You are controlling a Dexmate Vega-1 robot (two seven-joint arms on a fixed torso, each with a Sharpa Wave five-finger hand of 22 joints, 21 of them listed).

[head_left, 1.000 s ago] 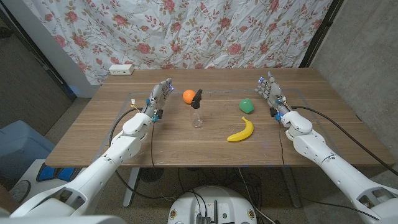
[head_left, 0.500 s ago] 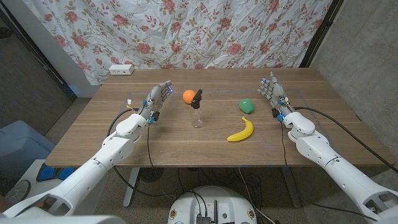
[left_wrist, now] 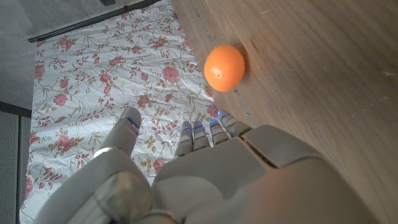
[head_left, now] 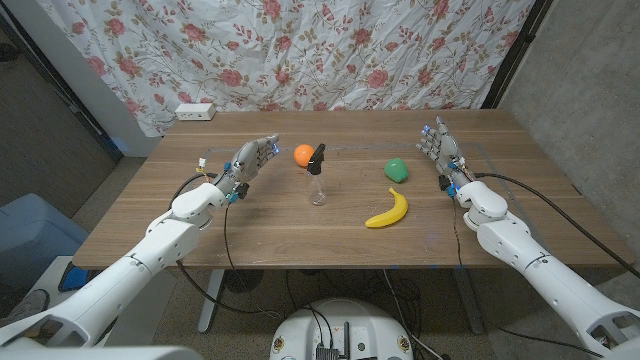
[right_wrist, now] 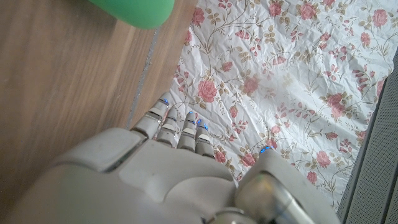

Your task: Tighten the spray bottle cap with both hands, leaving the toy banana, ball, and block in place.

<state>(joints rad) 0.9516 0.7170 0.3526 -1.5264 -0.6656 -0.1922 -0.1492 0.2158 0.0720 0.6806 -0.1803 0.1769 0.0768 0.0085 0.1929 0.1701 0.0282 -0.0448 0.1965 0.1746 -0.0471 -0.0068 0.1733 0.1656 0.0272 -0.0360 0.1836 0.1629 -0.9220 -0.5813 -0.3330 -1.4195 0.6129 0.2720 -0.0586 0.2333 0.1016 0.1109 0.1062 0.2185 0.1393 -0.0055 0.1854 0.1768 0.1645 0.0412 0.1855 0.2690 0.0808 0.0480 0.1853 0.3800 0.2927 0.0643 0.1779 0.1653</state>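
- Where the wooden worktop [head_left: 250, 225] meets its far left corner, a white power strip [head_left: 195, 111] lies in front of a floral curtain [head_left: 300, 50] that hangs behind the whole scene.
- The left hand [head_left: 250, 157] is raised over the left part of the worktop, fingers apart and pointing toward the middle, holding nothing.
- An orange ball [head_left: 303, 154] sits just beyond the left hand's fingertips; the left wrist view shows the same ball [left_wrist: 224, 68] on the wood ahead of the spread fingers [left_wrist: 205, 134].
- The spray bottle [head_left: 318, 175], clear with a black cap and nozzle, stands upright near the middle of the worktop, just beside the ball and well apart from both hands.
- A yellow toy banana [head_left: 388, 210] lies nearer the robot, to the right of the bottle.
- A green block [head_left: 397, 169] rests farther back than the banana, between the bottle and the right hand; its edge [right_wrist: 134, 11] shows in the right wrist view.
- The right hand [head_left: 437, 150] is held upright over the right part of the worktop, fingers extended and apart, empty.
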